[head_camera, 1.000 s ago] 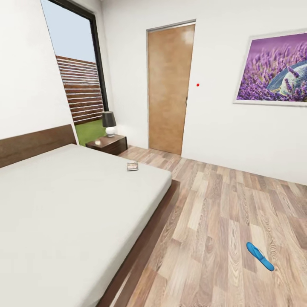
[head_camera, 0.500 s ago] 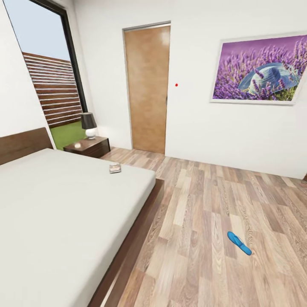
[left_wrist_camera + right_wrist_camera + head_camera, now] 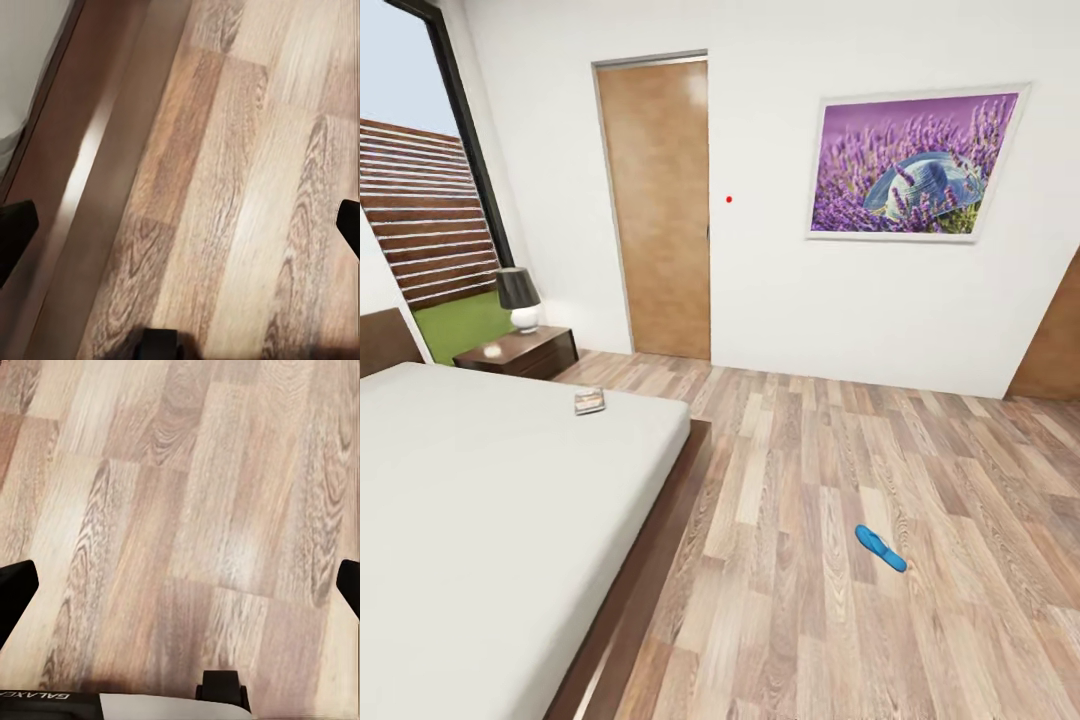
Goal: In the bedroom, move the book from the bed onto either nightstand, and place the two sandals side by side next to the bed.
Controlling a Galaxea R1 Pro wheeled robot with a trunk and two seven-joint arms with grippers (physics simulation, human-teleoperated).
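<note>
The book [image 3: 590, 402] lies on the grey mattress of the bed [image 3: 480, 500], near its far right corner. Behind the bed, under the window, stands a dark brown nightstand [image 3: 520, 352] with a lamp on top. One blue sandal [image 3: 880, 548] lies on the wood floor to the right of the bed, well apart from the frame. My left gripper [image 3: 180, 225] hangs open over bare planks beside the bed's dark frame [image 3: 67, 150]. My right gripper [image 3: 180, 585] is open too, with only floor between its fingers.
A closed wooden door [image 3: 655, 210] is in the far wall, with a lavender picture [image 3: 910, 165] to its right. A tall dark-framed window [image 3: 420, 200] is at the left. Another brown panel [image 3: 1055, 350] shows at the right edge. Wood floor stretches between bed and wall.
The whole view has swung to the right: bed, nightstand, door and sandal have all shifted left in the picture. The picture on the wall now shows whole. Nothing itself has moved.
</note>
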